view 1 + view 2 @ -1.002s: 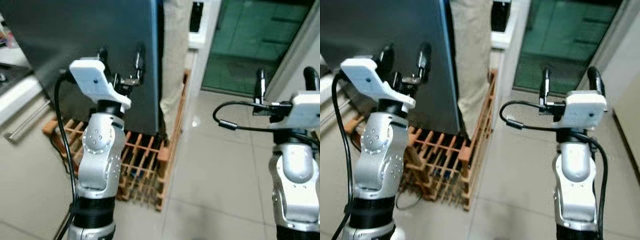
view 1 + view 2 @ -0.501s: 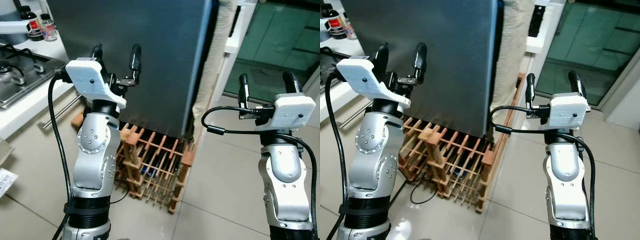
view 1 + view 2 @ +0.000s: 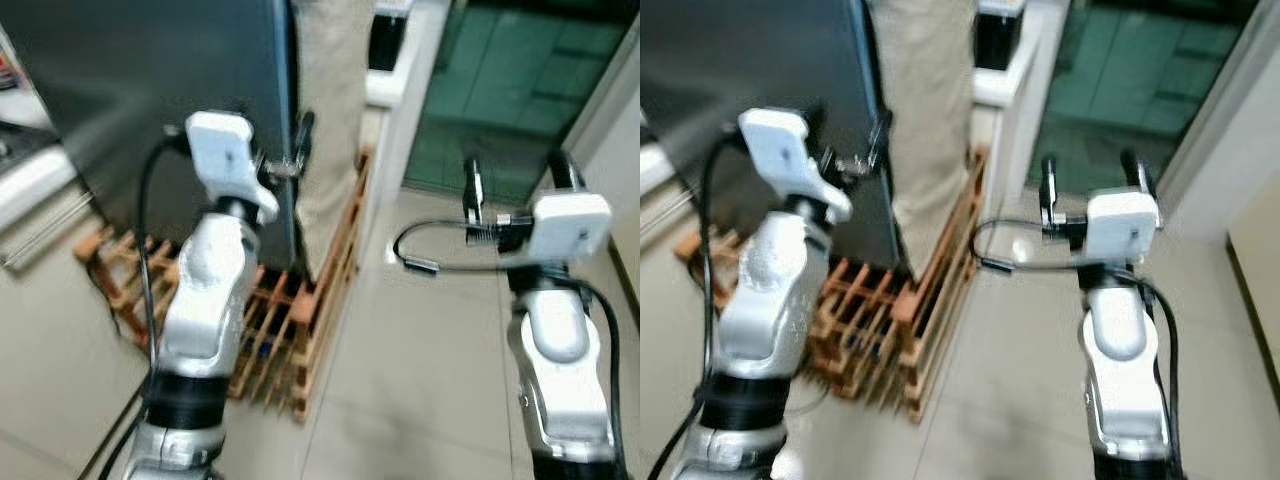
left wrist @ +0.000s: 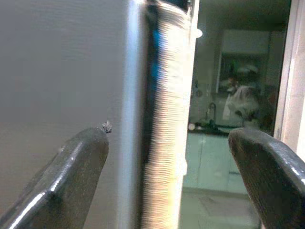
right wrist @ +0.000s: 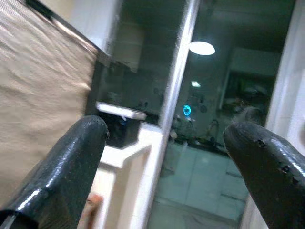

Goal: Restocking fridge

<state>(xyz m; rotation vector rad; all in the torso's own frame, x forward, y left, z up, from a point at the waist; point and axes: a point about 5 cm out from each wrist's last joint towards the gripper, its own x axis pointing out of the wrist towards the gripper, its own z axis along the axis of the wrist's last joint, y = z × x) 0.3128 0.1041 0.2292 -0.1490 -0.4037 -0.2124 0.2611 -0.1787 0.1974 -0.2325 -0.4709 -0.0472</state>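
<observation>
The dark grey fridge [image 3: 150,80] stands at the upper left, its panel shut as far as I can see. My left gripper [image 3: 270,140] is raised in front of the fridge's right edge, open and holding nothing. In the left wrist view that edge [image 4: 131,95] runs between the two spread fingers [image 4: 71,162]. My right gripper [image 3: 515,175] hovers over the tiled floor to the right, open and empty, pointing toward a glass door [image 5: 205,95]. The head views are blurred.
A wooden slatted rack [image 3: 280,320] lies on the floor at the fridge's foot. Beige fabric [image 3: 925,100] hangs beside the fridge edge; whether it is a person's legs I cannot tell. A white post [image 3: 400,70], green glass door [image 3: 500,100] and counter [image 3: 30,180] surround the open tiles.
The whole picture has swung and blurred, so the camera moved. My left gripper now sits closer to the fridge's right edge. Both grippers have stayed open.
</observation>
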